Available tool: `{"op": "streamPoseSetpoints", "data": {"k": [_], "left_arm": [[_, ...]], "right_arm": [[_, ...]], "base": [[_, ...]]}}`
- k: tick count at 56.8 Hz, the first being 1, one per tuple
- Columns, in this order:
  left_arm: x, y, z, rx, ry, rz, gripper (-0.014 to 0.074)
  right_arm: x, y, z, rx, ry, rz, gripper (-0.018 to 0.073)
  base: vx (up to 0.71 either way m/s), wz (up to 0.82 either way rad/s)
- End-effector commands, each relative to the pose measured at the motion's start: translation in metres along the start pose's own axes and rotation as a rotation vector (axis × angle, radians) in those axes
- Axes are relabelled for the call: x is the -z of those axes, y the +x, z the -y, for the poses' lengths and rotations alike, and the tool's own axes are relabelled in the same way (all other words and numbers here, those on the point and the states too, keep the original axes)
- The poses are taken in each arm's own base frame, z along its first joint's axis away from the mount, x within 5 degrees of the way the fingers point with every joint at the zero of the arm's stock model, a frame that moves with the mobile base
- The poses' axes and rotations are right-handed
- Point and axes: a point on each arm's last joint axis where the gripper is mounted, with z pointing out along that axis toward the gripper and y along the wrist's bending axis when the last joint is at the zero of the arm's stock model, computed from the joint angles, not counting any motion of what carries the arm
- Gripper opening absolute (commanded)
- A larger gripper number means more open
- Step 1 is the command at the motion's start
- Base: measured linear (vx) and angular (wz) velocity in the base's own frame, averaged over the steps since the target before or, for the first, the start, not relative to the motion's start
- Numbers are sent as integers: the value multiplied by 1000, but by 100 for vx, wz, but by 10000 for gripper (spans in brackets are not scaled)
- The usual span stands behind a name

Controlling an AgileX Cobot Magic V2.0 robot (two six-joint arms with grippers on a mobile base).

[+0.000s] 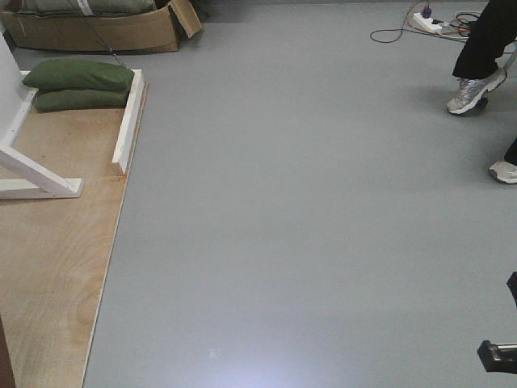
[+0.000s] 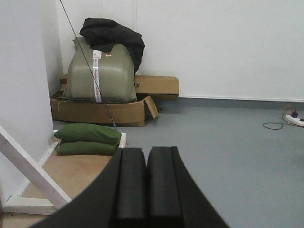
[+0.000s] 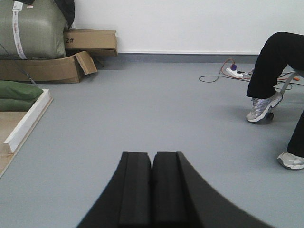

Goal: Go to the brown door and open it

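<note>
- Exterior front-facing view is showing us mostly grey floor (image 1: 307,210), with a plywood platform (image 1: 48,267) lying along the left side.
- We are seeing only a thin reddish-brown strip at the near left corner of that view. It is all that could be the brown door (image 1: 3,362), and we cannot tell more about it.
- White frame beams (image 1: 129,113) are sitting on the far part of the platform, one running near to far along its right edge. A slanted brace (image 1: 36,170) is crossing to the left of it.
- Two green sandbags (image 1: 77,81) are lying stacked at the far end, between the beams.
- Beyond them a cardboard box (image 1: 105,32) with an open flap is holding an olive bundle (image 2: 102,71). A black garment (image 2: 114,35) is draped on top, against the white wall (image 2: 213,47).
- At the far right a person's legs (image 1: 485,40), in black trousers and grey trainers, are occupying the floor. A white power strip (image 1: 428,22) and cables are lying beyond them.
- Our left gripper (image 2: 146,185) is pressing its black pads together with nothing between them, facing the sandbags and box.
- Our right gripper (image 3: 152,187) is likewise closed and empty, facing across the floor, with the person off to its right.
</note>
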Motion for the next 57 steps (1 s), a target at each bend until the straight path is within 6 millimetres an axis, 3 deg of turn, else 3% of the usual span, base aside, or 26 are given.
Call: {"op": "streamPoseSetpoints", "data": {"k": [1,10,15,27,36,46,57], "left_arm": [[3,-13,2,5,20,108,-4],[3,-17,2,-2,17,108,-4],[3,-31,4,13,20,124,-4],[-3,-101,12,62,41,222,-4],[-20,-156,19,57,57,304,-4],[-47,-198,15,46,-18,333,-4],[-60,-238,-2,24,-171,394,-4]], "right_arm": [[1,-7,1,11,8,93,0],[1,-7,1,11,8,93,0],[1,-7,1,11,8,93,0],[1,-7,1,11,8,93,0],[1,-7,1,11,8,93,0],[1,-7,1,11,8,93,0],[1,-7,1,11,8,93,0]], "base": [[0,0],[0,0],[0,0],[0,0],[0,0],[0,0],[0,0]]}}
